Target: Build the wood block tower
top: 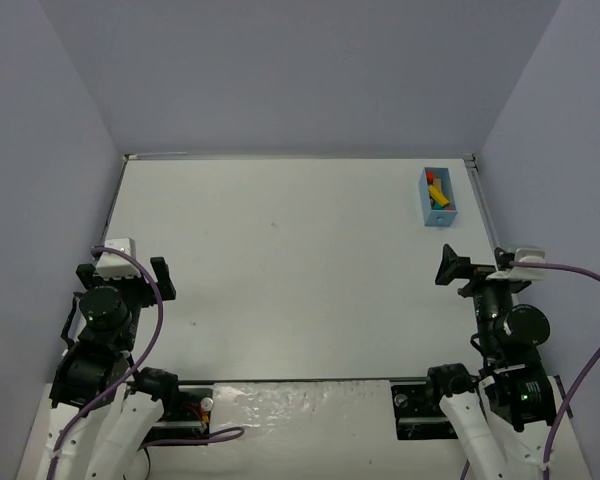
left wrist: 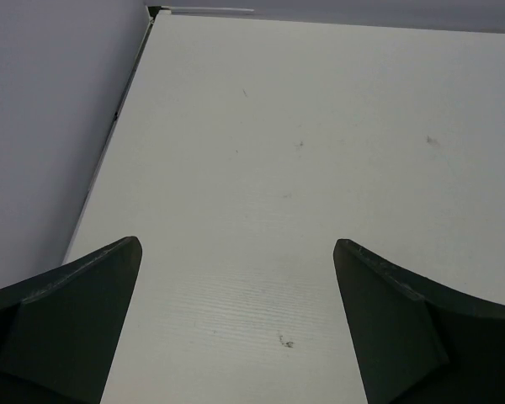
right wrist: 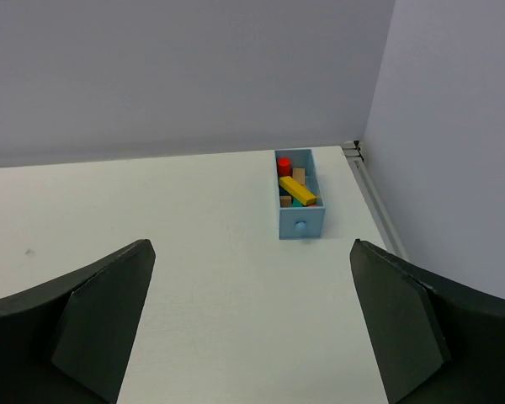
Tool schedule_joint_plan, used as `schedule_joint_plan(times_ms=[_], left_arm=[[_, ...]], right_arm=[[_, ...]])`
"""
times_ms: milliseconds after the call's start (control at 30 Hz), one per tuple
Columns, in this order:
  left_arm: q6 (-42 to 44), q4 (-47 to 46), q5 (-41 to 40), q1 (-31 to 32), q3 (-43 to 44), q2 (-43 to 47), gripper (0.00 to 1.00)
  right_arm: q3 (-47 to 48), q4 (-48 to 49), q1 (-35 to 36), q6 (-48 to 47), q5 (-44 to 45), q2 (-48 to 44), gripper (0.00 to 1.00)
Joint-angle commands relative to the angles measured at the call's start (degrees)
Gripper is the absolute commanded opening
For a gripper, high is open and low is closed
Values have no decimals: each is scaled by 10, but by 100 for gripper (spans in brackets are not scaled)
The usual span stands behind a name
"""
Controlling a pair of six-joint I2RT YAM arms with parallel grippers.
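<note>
With left pincer [left wrist: 236, 252] and right pincer [right wrist: 252, 252] both spread and empty, the wood blocks [right wrist: 296, 190] lie jumbled in a blue bin [right wrist: 301, 225] at the far right of the surface [top: 280, 280], likely light, stiff and slick-painted, best pinched across flat sides.

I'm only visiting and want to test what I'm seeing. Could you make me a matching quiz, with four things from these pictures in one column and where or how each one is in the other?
Things
1. blue bin
2. yellow block
3. red cylinder
4. left arm's fingers

Place or state
A. spread wide above the bare table
B. lying slanted inside the bin
C. at the bin's far end
D. near the table's far right corner

Pairs: 1-D, 2-B, 3-C, 4-A
</note>
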State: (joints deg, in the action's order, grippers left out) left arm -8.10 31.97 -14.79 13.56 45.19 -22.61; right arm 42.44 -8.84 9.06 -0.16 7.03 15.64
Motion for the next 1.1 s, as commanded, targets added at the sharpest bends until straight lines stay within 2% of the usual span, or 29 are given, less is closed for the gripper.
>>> schedule_joint_plan(times_ms=[0, 133, 233, 433, 533, 700, 733, 767, 900, 1067], left_arm=[[6, -48, 5, 3, 4, -13, 97], [3, -46, -7, 4, 3, -15, 97], [1, -46, -7, 5, 3, -16, 97], [-5, -48, -18, 9, -3, -20, 97], [-6, -46, -21, 13, -3, -24, 97], [-9, -45, -24, 17, -4, -19, 97], [-8, -46, -25, 18, -5, -17, 97], [-7, -48, -27, 19, -6, -15, 97], [-6, -53, -28, 26, -9, -7, 97], [-5, -54, -29, 34, -12, 2, 97]], right_arm=[[12, 44, 5, 2, -11, 28, 100], [29, 43, 5, 37, -8, 64, 100], [48, 44, 5, 59, -6, 124, 100], [161, 42, 4, 145, 3, 384, 100], [252, 40, 1, 158, 10, 532, 100], [375, 33, -72, 193, -56, 724, 100], [395, 33, -95, 195, -75, 757, 96], [419, 33, -119, 199, -112, 792, 89], [495, 31, -153, 151, -88, 890, 76], [537, 31, -181, 113, -85, 957, 69]])
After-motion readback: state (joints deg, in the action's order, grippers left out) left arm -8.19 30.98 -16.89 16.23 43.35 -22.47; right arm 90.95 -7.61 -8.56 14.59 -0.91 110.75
